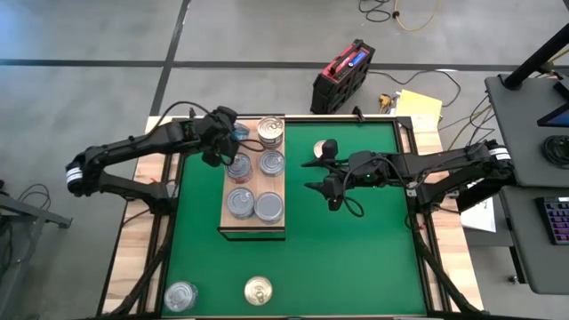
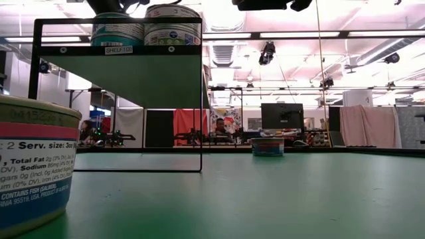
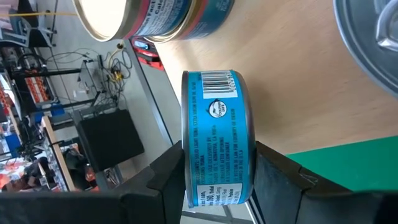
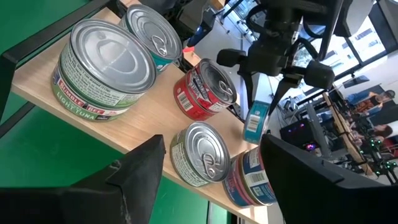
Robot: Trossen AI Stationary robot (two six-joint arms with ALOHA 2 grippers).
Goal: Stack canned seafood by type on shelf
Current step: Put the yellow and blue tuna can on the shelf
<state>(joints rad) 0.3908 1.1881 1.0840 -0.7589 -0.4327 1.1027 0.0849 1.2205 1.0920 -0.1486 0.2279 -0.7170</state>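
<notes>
Blue-labelled tin (image 3: 217, 140) held on edge, clamped between left gripper (image 1: 233, 142) fingers (image 3: 165, 180) over far-left part of wooden shelf (image 1: 253, 227). Five more tins on shelf: pale-lidded one (image 1: 270, 131) at far end, silver-lidded four (image 1: 255, 185) in two rows in front of it. Two loose tins on green mat (image 1: 356, 258) near front edge: silver (image 1: 180, 296), gold (image 1: 258, 290). Right gripper (image 1: 322, 175) hovers over mat just right of shelf, jaws apart, holding nothing.

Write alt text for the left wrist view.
The left hand grips a blue-labelled can on edge between its fingers, above the wooden shelf. Another can with a pale lid sits on the shelf beyond it.
</notes>
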